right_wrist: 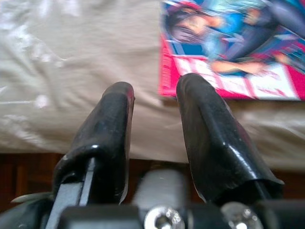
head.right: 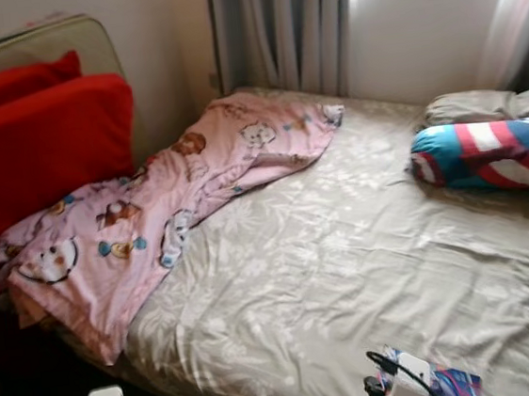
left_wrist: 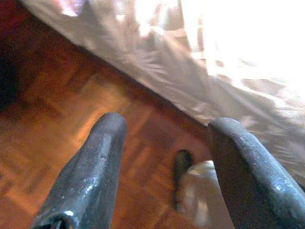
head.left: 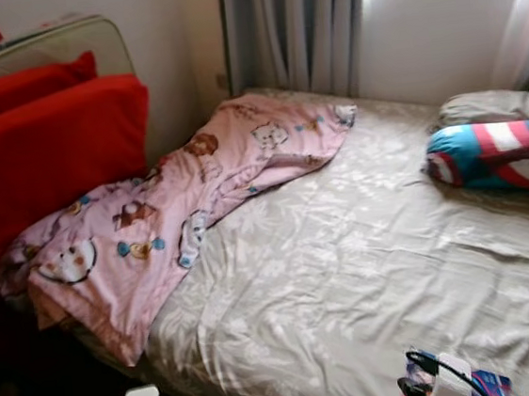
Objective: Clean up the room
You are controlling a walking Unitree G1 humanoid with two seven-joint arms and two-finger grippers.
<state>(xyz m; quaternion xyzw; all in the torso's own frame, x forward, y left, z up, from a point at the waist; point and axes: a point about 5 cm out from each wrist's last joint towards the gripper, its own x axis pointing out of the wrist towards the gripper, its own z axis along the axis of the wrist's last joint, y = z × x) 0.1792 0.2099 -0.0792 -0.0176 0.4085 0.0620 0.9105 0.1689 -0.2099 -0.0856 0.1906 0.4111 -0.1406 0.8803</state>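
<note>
Just past the right end effector [right_wrist: 155,102], whose fingers are a little apart and hold nothing, a comic book [right_wrist: 233,47] lies on the bed [head.left: 348,274]. Farther off lies a pink blanket [head.left: 153,219]. Left end effector [left_wrist: 164,143] hangs open over the wood floor [left_wrist: 57,105].

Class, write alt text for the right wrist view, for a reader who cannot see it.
The right gripper, its two black fingers slightly apart and empty, hovers at the edge of a bed's beige sheet. A colourful comic-style book lies on the sheet just beyond the fingertips.
</note>
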